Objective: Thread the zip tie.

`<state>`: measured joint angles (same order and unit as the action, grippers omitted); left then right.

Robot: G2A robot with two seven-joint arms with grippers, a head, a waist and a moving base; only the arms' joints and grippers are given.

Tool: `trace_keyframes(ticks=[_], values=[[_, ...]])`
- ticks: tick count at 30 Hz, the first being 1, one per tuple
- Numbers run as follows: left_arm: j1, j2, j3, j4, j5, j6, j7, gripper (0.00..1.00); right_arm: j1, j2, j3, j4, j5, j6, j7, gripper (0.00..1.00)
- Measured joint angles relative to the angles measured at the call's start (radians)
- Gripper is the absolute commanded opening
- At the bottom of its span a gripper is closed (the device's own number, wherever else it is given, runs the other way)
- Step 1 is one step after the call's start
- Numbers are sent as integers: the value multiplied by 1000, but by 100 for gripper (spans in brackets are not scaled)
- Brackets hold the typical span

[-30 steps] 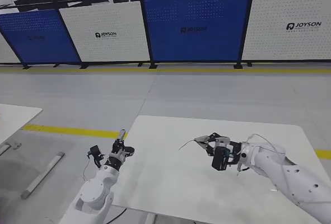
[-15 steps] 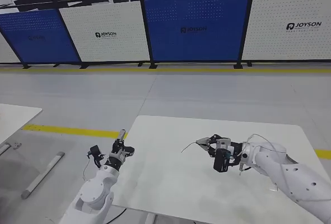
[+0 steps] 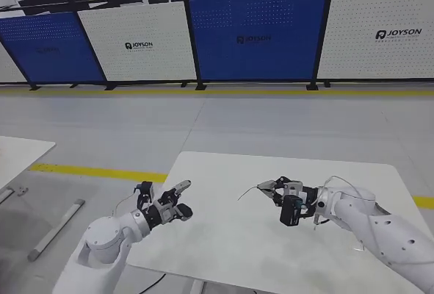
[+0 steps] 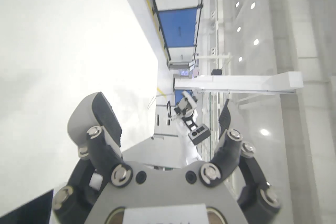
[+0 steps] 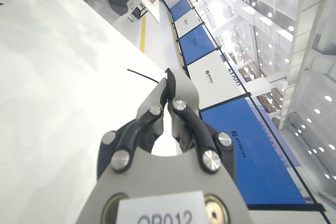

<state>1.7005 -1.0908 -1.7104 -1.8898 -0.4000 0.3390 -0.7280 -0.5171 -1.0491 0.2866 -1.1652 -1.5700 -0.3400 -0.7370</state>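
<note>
While the right gripper [image 5: 168, 83] clamps the zip tie [image 5: 141, 76], the left gripper [image 4: 164, 104], open and empty, should meet its tail squarely.

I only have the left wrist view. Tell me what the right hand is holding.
Observer: The right hand is shut on the zip tie. The tie's thin black tail sticks out past the fingertips.
Operator: Now give me the tail's direction from above.
Observer: In the top view the tail points toward the left hand, which is at the left edge of the table. Bare tabletop separates the two hands.
</note>
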Motion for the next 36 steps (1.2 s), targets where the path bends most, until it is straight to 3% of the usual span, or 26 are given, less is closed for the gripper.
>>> trace_keyframes(ticks=[1,3,10,12,15,18,21,24,27,36], values=[[0,3,15,7,7,4,-26,100,0,0,0,0,0,0,0,0],[-3,4,29,17,7,2,-20,100,0,0,0,0,0,0,0,0],[-3,3,29,17,6,1,-9,100,-3,0,1,-4,0,3,5,0],[-3,3,30,20,3,1,-5,100,-7,-1,4,-24,0,20,39,0],[-2,2,48,49,-74,1,2,100,14,-7,-25,-70,0,51,128,0],[-4,14,58,71,-161,1,-88,100,60,-24,-90,-87,0,75,199,0],[-6,31,69,70,-239,1,-108,100,87,-50,-119,-62,0,66,212,0],[-8,53,86,62,-325,1,-83,100,94,-78,-117,-29,0,34,203,0],[-21,78,124,61,-406,1,-10,100,92,-98,-117,5,0,0,150,0],[-24,81,129,62,-412,1,-1,100,91,-99,-117,9,0,0,144,0]])
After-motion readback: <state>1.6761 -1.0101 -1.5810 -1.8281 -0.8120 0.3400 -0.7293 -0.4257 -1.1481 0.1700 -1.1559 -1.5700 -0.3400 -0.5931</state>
